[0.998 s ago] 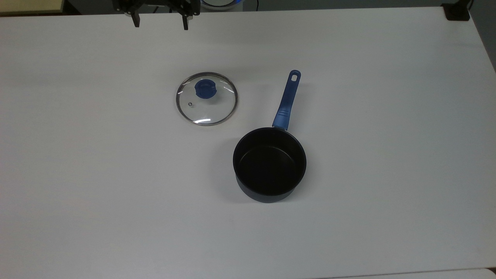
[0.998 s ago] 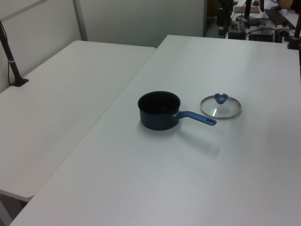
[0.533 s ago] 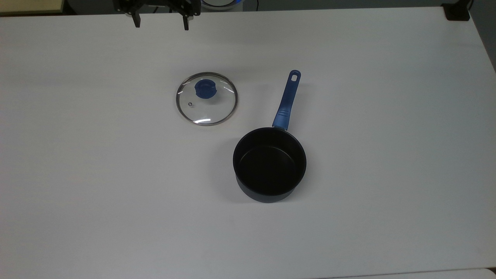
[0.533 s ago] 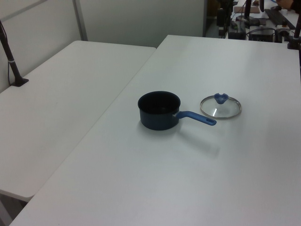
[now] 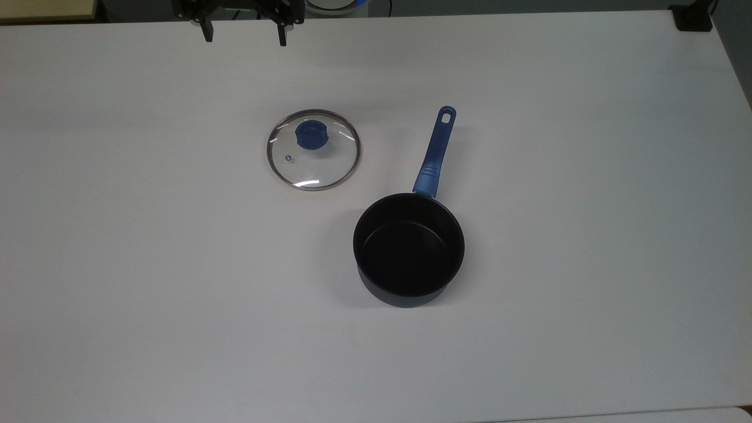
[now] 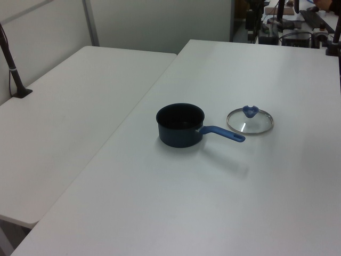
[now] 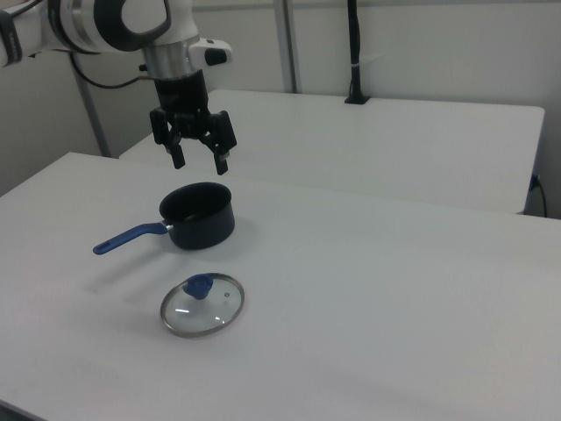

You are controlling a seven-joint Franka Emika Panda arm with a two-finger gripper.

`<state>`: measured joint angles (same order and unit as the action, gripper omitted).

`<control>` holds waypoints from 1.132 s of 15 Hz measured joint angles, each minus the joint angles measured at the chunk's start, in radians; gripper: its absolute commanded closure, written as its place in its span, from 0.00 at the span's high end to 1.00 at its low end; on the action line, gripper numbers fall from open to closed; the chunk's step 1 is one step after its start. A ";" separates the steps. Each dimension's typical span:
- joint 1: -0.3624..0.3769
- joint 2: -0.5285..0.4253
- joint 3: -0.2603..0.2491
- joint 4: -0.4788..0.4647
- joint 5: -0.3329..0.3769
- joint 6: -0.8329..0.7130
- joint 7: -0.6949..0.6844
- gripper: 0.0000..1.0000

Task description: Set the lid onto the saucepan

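The lid (image 5: 313, 149), clear glass with a metal rim and a blue knob, lies flat on the white table (image 5: 117, 235). The saucepan (image 5: 409, 252) stands upright and empty to the lid's lower right in the top view, its blue handle (image 5: 436, 153) pointing toward the table's far edge. My gripper (image 5: 244, 36) hangs open and holds nothing at the top view's upper edge, well apart from both. In the right view the gripper (image 7: 200, 164) hovers high above the table, with the saucepan (image 7: 200, 226) and the lid (image 7: 206, 307) below it. The left view shows the saucepan (image 6: 180, 128) beside the lid (image 6: 250, 121).
A second white table (image 6: 69, 117) adjoins this one on the left view's left, with a black post (image 6: 13, 69) clamped to it. A black clamp (image 5: 693, 17) sits at the top view's upper right corner. Equipment (image 6: 287, 21) stands beyond the far edge.
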<state>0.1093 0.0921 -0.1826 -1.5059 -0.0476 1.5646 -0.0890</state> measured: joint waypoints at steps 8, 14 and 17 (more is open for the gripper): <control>0.003 0.064 0.002 -0.017 0.000 0.023 -0.001 1.00; 0.074 0.088 0.013 -0.149 0.000 0.087 -0.003 1.00; 0.095 0.090 0.013 -0.293 0.000 0.242 -0.025 1.00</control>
<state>0.2040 0.1826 -0.1692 -1.7993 -0.0476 1.8069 -0.1135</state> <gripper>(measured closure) 0.000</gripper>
